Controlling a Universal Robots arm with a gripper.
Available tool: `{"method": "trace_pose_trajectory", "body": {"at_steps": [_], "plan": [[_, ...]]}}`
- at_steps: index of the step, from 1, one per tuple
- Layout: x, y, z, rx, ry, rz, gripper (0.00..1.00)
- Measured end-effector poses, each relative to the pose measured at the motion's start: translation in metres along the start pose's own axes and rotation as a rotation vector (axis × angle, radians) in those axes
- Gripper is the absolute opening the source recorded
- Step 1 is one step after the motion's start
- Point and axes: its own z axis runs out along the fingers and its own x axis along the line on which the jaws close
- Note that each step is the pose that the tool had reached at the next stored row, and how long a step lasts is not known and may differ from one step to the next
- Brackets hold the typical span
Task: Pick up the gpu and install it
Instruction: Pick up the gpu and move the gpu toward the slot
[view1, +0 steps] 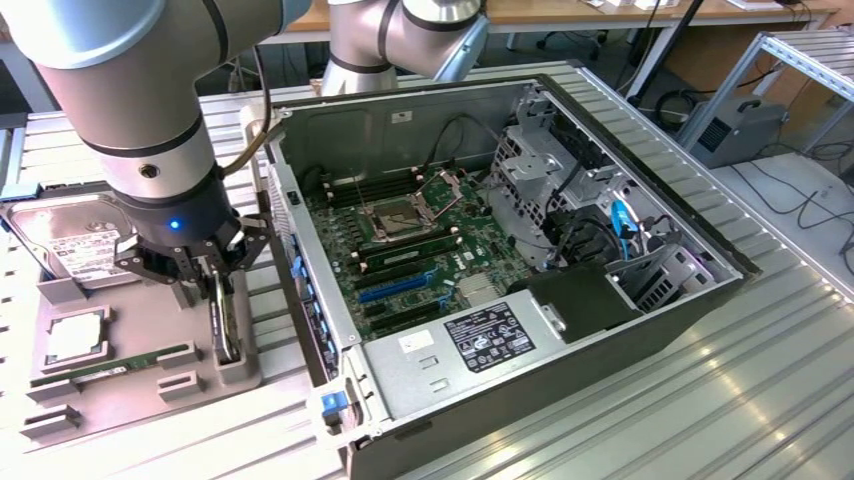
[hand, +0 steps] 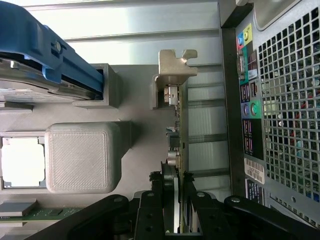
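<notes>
My pincer (hand: 175, 192) grips the thin dark gpu (hand: 175, 140) with its silver bracket, not yet lifted from the grey plastic holder (hand: 135, 107), so installing remains.

open PC case (view1: 601, 370) on metal table (view1: 747, 400) | hard drive (view1: 70, 242), processor (view1: 74, 338), memory stick (view1: 114, 366) seated in grey tray (view1: 134, 402) beside case

Grey holder (view1: 107, 390); green motherboard (view1: 441, 260); blue caddy (hand: 50, 50); gpu (hand: 178, 150) bracket silver, board seemingly dark.
</notes>
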Motion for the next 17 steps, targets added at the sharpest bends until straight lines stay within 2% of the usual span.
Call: {"method": "trace_pose_trajectory", "body": {"at_steps": [17], "plan": [[-0.0002, 0.0004, -0.0081, 0.0000, 0.0000, 0.000, 0.27]]}}
